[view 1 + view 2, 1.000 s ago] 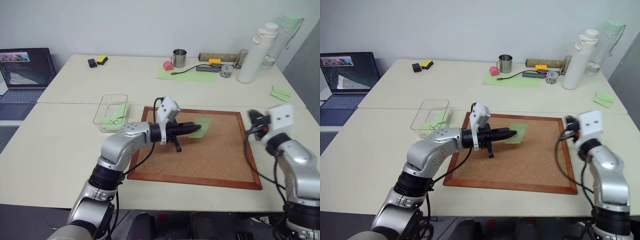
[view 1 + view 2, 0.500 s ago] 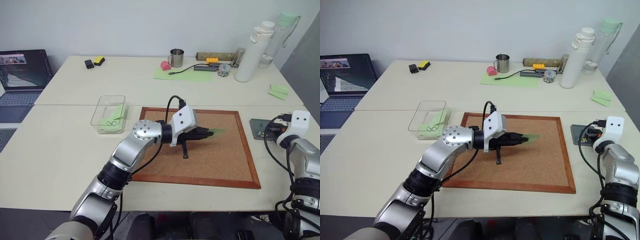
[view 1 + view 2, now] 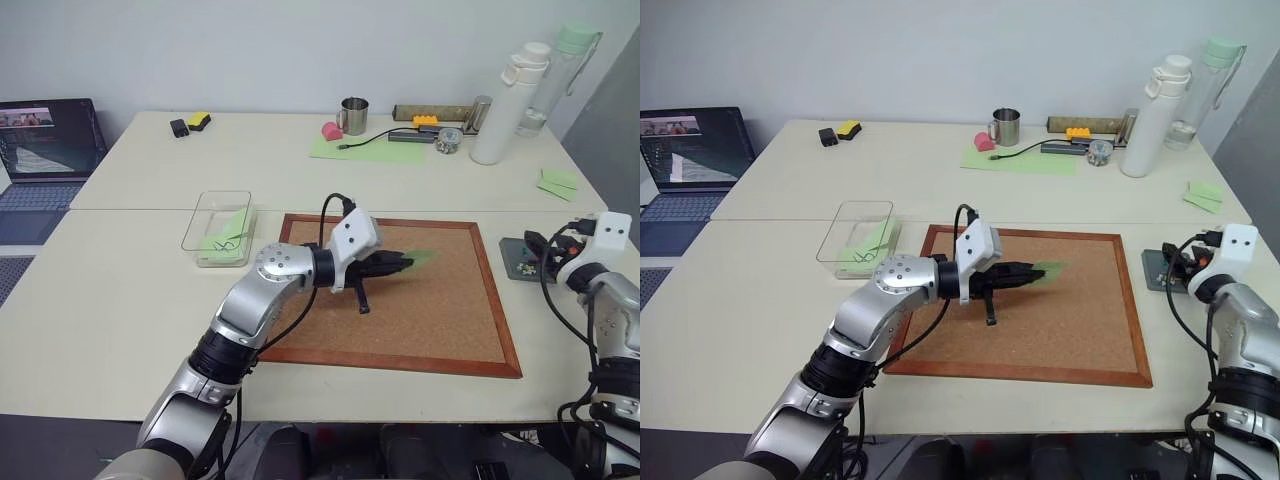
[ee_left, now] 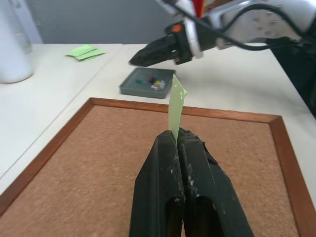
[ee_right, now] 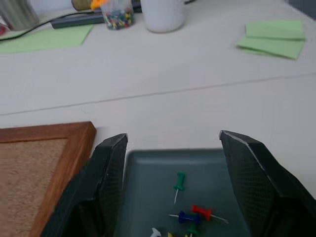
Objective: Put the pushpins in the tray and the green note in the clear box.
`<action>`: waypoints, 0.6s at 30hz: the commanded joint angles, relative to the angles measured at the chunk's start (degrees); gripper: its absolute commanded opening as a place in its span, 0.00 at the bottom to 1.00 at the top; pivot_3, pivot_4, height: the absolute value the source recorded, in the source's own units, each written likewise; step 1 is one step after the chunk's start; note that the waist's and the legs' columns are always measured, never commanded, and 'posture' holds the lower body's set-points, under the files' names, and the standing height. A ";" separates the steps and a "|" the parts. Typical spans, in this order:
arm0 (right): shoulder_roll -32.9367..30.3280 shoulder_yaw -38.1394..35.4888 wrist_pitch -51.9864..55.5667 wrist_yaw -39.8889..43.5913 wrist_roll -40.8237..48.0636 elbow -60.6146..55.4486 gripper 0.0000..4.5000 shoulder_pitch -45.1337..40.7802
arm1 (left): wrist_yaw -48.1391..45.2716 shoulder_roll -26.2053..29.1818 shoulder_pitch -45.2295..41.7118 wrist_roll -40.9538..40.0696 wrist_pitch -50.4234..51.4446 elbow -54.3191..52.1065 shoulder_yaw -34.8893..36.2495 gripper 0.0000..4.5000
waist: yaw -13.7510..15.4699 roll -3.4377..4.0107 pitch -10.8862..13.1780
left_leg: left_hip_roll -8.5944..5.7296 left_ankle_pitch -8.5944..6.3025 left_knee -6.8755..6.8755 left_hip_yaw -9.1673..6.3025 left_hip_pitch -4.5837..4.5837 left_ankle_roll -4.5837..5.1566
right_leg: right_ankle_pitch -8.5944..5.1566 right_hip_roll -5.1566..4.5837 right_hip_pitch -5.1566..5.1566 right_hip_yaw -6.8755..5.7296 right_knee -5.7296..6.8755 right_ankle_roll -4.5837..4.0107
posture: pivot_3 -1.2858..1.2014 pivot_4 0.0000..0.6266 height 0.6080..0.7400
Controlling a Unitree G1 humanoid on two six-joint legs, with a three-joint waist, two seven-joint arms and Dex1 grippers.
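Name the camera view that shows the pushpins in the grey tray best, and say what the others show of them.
The right wrist view: the pushpins lie close up in the tray, with green, red and blue heads distinct. The left wrist view shows them as small coloured specks in the tray. In both eye views the tray is beside the corkboard, its pins barely discernible.

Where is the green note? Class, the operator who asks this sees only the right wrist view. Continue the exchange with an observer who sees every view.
Observer: The left tool is shut on the green note, holding it edge-up above the corkboard.
Operator: And where is the clear box?
Observer: The clear box stands just off the corkboard's left side, with green paper already lying in it.
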 commanded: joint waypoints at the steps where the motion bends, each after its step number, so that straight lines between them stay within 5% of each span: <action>1: -3.63 -1.32 5.72 7.36 9.23 -18.34 0.69 5.63 | 4.48 1.60 -1.83 -1.87 4.04 -2.53 7.41 0.00 | 0.04 0.02 0.01 | 0.00 0.00 0.01 -0.01 0.00 0.00 | 0.00 -0.01 0.00 -0.01 0.00 0.00 | 0.52 0.24 1.00; 8: -7.66 5.90 13.00 12.88 18.98 -42.70 0.69 14.52 | 17.49 8.95 -5.35 3.17 5.74 6.28 20.47 0.00 | -0.37 -0.02 0.03 | 0.00 0.00 0.01 -0.12 -0.04 0.00 | -0.01 0.05 -0.01 -0.11 0.02 0.02 | 0.52 0.24 1.00; 18: -3.33 17.06 17.87 6.42 24.57 -48.86 0.69 4.68 | 27.16 16.06 -4.17 11.54 4.60 16.22 22.75 0.00 | 0.64 -0.36 0.15 | 0.09 0.00 0.14 -0.37 -0.30 0.01 | -0.01 -0.12 -0.12 -0.40 0.01 0.02 | 0.52 0.24 1.00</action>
